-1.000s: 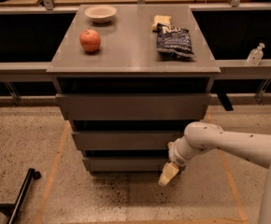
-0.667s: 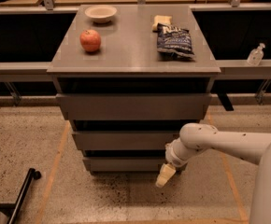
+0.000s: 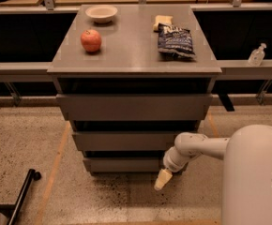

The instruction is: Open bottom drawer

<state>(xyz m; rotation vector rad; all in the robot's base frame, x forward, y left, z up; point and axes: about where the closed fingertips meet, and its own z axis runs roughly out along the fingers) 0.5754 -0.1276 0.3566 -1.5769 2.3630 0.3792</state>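
Observation:
The bottom drawer [image 3: 122, 164] is the lowest and narrowest of three plain grey handle-less fronts in the cabinet. Its front sits set back below the middle drawer [image 3: 126, 140] and the top drawer [image 3: 133, 107]. My gripper [image 3: 162, 179] hangs at the end of the white arm [image 3: 197, 146], just in front of the bottom drawer's right end and slightly below it, pointing down toward the floor. It holds nothing that I can see.
On the cabinet top [image 3: 131, 46] lie a red apple [image 3: 91, 41], a white bowl [image 3: 101, 13], a dark chip bag [image 3: 175, 41] and a yellow item [image 3: 161, 22]. A clear bottle [image 3: 257, 55] stands on the right ledge. A black rod [image 3: 21, 196] lies on the speckled floor at left.
The gripper has shifted a little to the left, closer to the bottom drawer's right end. The drawers look unchanged.

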